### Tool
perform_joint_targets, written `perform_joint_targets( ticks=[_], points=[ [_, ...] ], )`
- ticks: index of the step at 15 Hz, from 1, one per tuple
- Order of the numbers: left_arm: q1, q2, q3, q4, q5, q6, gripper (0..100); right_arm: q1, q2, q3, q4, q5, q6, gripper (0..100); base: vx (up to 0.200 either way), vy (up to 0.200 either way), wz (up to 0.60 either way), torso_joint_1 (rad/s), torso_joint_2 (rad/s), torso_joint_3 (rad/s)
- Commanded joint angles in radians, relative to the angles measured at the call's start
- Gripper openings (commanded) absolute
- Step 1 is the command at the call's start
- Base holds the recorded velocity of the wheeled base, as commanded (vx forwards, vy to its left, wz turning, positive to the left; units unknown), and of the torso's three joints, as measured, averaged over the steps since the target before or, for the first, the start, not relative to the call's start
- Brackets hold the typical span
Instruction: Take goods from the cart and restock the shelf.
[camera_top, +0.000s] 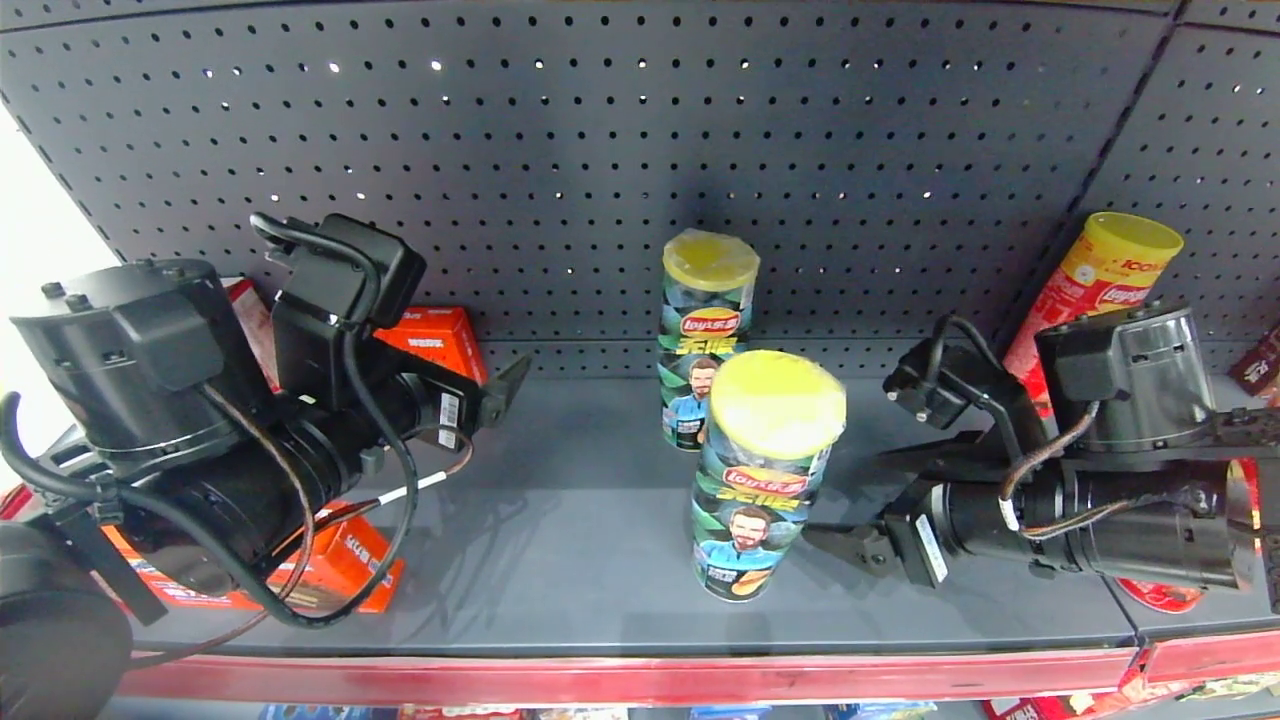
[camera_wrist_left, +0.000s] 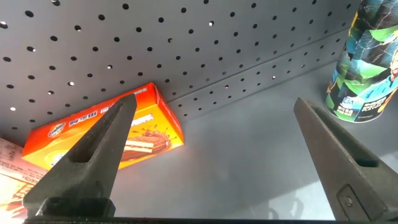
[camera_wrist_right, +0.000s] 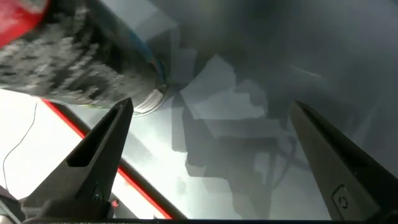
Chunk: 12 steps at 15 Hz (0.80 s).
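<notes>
Can at shelf front, upright, lid up, long axis vertical

Your head camera looks down on the shelf, left wrist camera low facing its pegboard, right wrist camera close over the same shelf deck

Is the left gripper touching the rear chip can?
Apart. The head view shows a stretch of bare shelf between the left gripper and the rear chip can.

Brand logos on chip cans and boxes
</notes>
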Motion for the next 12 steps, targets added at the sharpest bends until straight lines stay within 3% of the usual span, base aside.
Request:
perform_joint_targets(
  ticks=[1, 12],
  points=[
    [-0.003, 0.004, -0.001, 0.0, 0.0, 0.0, 100, -0.005, 0.0, -0.007, 0.0, 0.001, -0.001, 100, 0.0, 0.0, 0.0, 0.0, 0.0, 0.0],
    [-0.003, 0.004, 0.001, 0.0, 0.0, 0.0, 100, 0.029, 0.084, -0.087, 0.0, -0.001, -0.001, 100, 0.0, 0.0, 0.0, 0.0, 0.0, 0.0]
  ],
)
